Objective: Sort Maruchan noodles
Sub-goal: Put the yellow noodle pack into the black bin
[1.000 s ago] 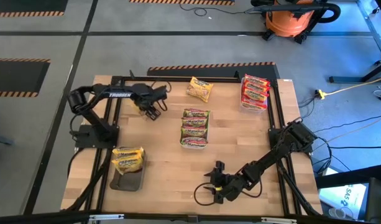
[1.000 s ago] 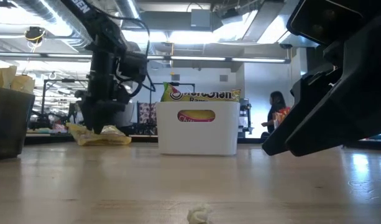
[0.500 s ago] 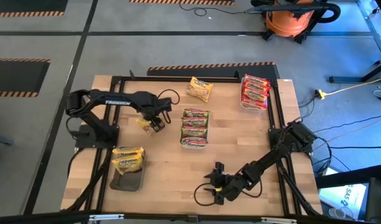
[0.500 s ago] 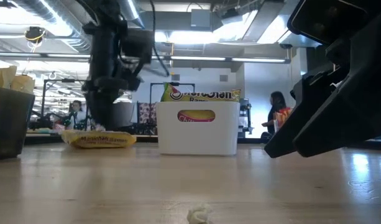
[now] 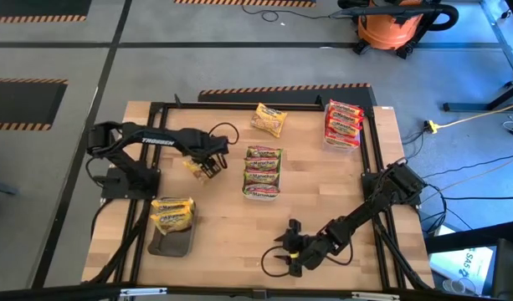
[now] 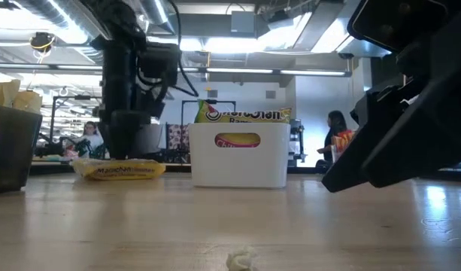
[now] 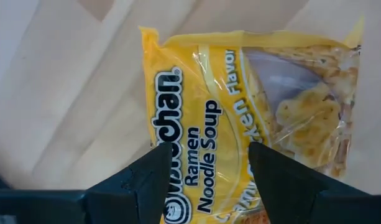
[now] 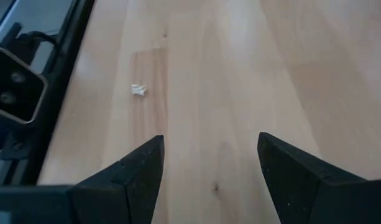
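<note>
A yellow Maruchan noodles packet (image 5: 192, 167) lies flat on the wooden table, left of centre, label up (image 7: 240, 118). My left gripper (image 7: 206, 149) points down over it with its fingers open, one on each side of the printed name; the low view shows it just above the packet (image 6: 119, 169). My right gripper (image 5: 277, 260) stands open near the table's near edge, with only bare wood between its fingers (image 8: 210, 140). Another yellow packet (image 5: 269, 119) lies flat on the table by the far edge. My left gripper's open fingers (image 7: 154, 168) stand over the packet's printed face, near its middle (image 7: 199, 140), pointing down from above. The packet lies flat on the table. I cannot tell whether the fingertips touch the wrapper.
A white tray (image 5: 261, 191) at the centre holds green packets (image 5: 262, 165). A clear tray (image 5: 342, 142) at the far right holds red packets (image 5: 343, 119). A dark tray (image 5: 171, 243) at the near left holds yellow packets (image 5: 172, 214). A white crumb (image 8: 138, 90) lies before my right gripper.
My left gripper has swung toward the table's near edge and a little to the right, rolling slightly. The yellow packet has come along with it. A second ago it sat crumpled and tipped under the fingers; now it lies flat.
</note>
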Robot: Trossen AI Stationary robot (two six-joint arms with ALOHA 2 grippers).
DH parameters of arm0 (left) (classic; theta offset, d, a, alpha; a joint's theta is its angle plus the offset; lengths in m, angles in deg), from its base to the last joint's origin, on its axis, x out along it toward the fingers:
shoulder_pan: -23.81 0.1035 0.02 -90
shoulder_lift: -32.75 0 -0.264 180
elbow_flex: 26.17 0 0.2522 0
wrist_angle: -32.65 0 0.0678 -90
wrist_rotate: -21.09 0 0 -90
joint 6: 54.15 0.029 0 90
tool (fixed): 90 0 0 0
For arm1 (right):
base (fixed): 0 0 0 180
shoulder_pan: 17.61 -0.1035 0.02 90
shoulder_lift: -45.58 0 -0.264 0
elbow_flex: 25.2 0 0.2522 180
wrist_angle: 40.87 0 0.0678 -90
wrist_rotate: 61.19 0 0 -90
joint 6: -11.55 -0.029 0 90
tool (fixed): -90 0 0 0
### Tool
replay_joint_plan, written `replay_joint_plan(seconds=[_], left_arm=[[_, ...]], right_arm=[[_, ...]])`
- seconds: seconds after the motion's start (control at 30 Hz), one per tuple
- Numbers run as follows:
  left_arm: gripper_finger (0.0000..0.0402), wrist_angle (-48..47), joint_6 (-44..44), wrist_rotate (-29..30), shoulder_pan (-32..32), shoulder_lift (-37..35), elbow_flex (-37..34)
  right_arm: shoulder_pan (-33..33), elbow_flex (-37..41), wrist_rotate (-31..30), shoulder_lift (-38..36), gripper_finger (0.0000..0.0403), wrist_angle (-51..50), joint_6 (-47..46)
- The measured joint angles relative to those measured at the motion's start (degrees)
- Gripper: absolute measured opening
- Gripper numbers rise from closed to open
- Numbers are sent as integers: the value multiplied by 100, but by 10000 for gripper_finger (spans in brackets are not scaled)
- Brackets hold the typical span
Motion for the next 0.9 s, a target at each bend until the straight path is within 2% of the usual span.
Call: replay_joint_plan(seconds=[0.3, 0.43, 0.67, 0.9], left_arm=[[214, 354, -645, -422, -1111, -55, -46], [214, 626, -1017, -471, -1792, -49, -53], [214, 1673, -1401, -502, -2836, -6, -64], [214, 2937, -1599, -475, -3610, 543, -27]], right_arm=[[-7, -2, 639, -89, 237, 30, -3], [-138, -4, 590, -285, 237, -2, -1], [-325, -4, 568, -511, 237, -59, -14], [-352, -4, 643, -638, 237, -63, -148]])
